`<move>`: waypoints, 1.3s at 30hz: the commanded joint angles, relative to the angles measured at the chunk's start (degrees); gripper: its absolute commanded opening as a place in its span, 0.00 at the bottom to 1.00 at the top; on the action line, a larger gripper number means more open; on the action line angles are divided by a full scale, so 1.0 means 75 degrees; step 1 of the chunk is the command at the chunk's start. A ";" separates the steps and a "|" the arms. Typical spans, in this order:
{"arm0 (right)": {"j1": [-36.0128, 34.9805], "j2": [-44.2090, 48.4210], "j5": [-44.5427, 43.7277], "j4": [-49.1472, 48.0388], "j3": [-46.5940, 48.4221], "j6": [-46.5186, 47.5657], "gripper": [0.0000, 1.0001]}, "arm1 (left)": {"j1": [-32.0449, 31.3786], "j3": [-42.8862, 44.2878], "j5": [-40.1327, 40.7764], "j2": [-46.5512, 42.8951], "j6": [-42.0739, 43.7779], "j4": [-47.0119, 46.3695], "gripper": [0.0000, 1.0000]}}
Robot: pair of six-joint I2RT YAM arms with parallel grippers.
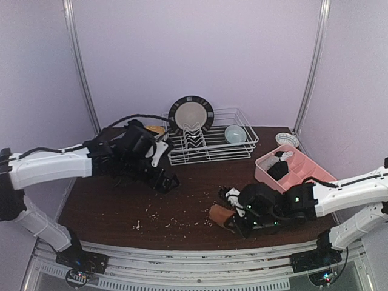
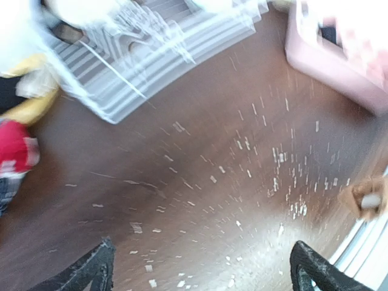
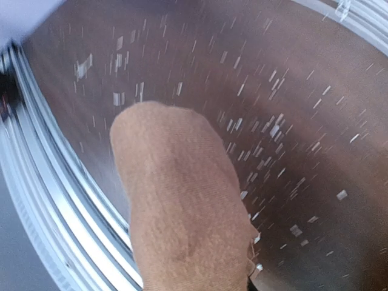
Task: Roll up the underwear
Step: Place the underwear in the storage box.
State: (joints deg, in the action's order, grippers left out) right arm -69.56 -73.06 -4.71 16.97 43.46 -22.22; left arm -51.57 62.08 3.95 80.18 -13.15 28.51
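A rolled brown underwear piece (image 3: 182, 212) fills the right wrist view and hides the fingers around it. From above, my right gripper (image 1: 229, 219) is shut on this brown roll (image 1: 218, 213), low over the table near the front edge. My left gripper (image 2: 203, 273) is open wide over bare table, with nothing between its fingertips (image 2: 97, 270); from above, this left gripper (image 1: 167, 180) sits left of centre. A red underwear piece (image 2: 15, 151) lies at the left edge of the left wrist view. A black underwear piece (image 1: 277, 170) sits in the pink tray (image 1: 303, 176).
A white wire dish rack (image 1: 209, 145) at the back holds a plate (image 1: 191, 114) and a bowl (image 1: 235, 133). A small bowl (image 1: 287, 139) stands behind the tray. White crumbs (image 1: 176, 218) are scattered over the dark table. The metal front rail (image 3: 42, 182) runs close beside the roll.
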 commanded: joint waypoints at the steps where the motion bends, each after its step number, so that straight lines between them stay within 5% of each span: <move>1: 0.1016 0.0903 -0.0580 0.0850 0.1031 0.0197 0.00 | -0.0027 -0.0836 0.1825 -0.1711 -0.0846 -0.0254 0.98; 8: 0.2981 0.1286 -0.3177 0.2374 0.2220 0.0273 0.00 | -0.0026 -0.2405 0.2597 -0.4110 -0.1052 -0.0195 0.98; 17: 0.6274 0.0597 -0.3501 0.2504 0.1892 -0.1495 0.00 | -0.0029 -0.3175 0.3249 -0.4790 -0.2346 -0.0067 0.98; 27: 0.7259 -0.1062 -0.4669 0.2566 0.2363 -0.3091 0.00 | -0.0026 -0.3155 0.2873 -0.3955 -0.2885 0.0125 0.98; 39: 0.7661 -0.3042 -0.3915 0.2470 0.3139 -0.3988 0.00 | -0.0026 -0.3657 0.3079 -0.4465 -0.3226 0.0088 0.98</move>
State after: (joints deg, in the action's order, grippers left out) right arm -12.99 -93.27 -35.22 35.53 64.73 -48.88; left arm -51.70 35.33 25.67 48.56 -35.83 30.11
